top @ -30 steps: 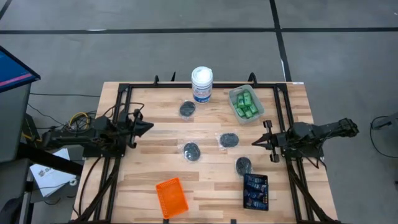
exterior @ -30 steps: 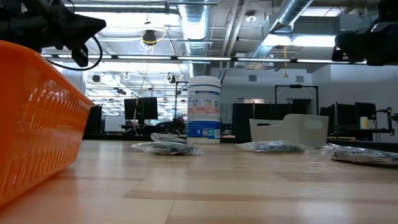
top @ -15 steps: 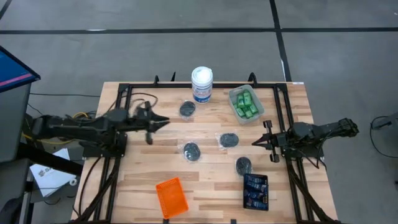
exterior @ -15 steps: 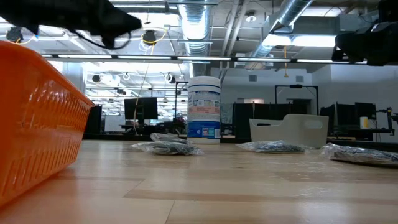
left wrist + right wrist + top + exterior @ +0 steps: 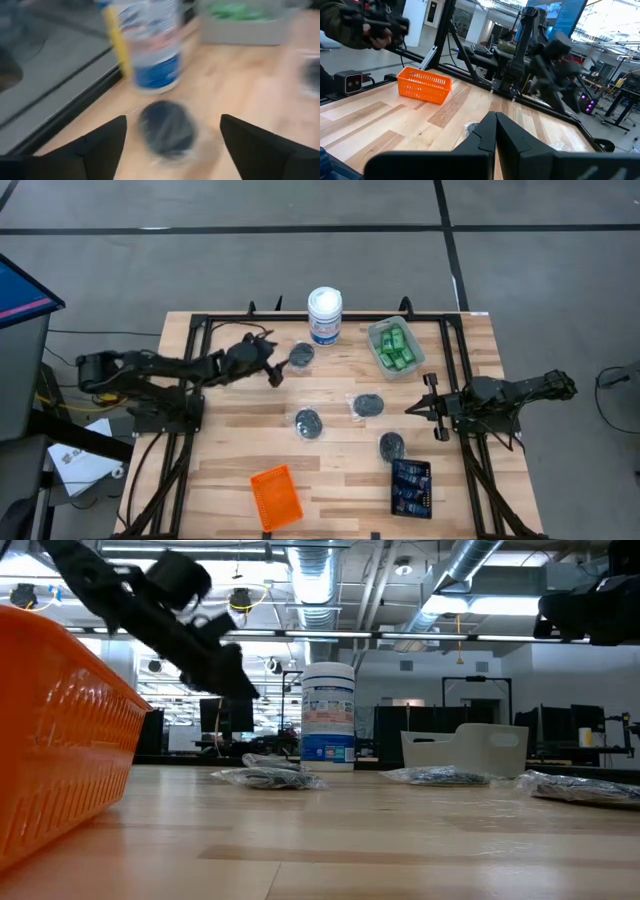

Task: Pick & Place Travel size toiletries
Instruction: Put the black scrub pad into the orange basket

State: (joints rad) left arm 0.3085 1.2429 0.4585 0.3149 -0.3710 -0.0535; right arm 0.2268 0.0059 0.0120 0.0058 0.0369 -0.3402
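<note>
Several round dark pucks in clear wrap lie flat on the wooden table: one (image 5: 301,356) next to the white canister (image 5: 324,314), the others (image 5: 308,423) (image 5: 368,405) (image 5: 391,445) around the middle. Green packs fill a clear tray (image 5: 393,347). Blue tubes lie in a black tray (image 5: 411,487). My left gripper (image 5: 277,364) hangs open above the table, just left of the far puck (image 5: 167,128), which shows ahead of its spread fingers, untouched. My right gripper (image 5: 412,408) stays shut and empty at the right side.
An orange tray (image 5: 275,497) sits near the front edge, large at the left of the low view (image 5: 60,730). The canister (image 5: 147,45) stands just behind the far puck. A black frame (image 5: 200,320) rims the table.
My left gripper has swung from the table's left edge toward the far middle, reaching the puck by the canister. It has tipped from level to slanting down, rolled a little, and opened wide. The right arm has kept still.
</note>
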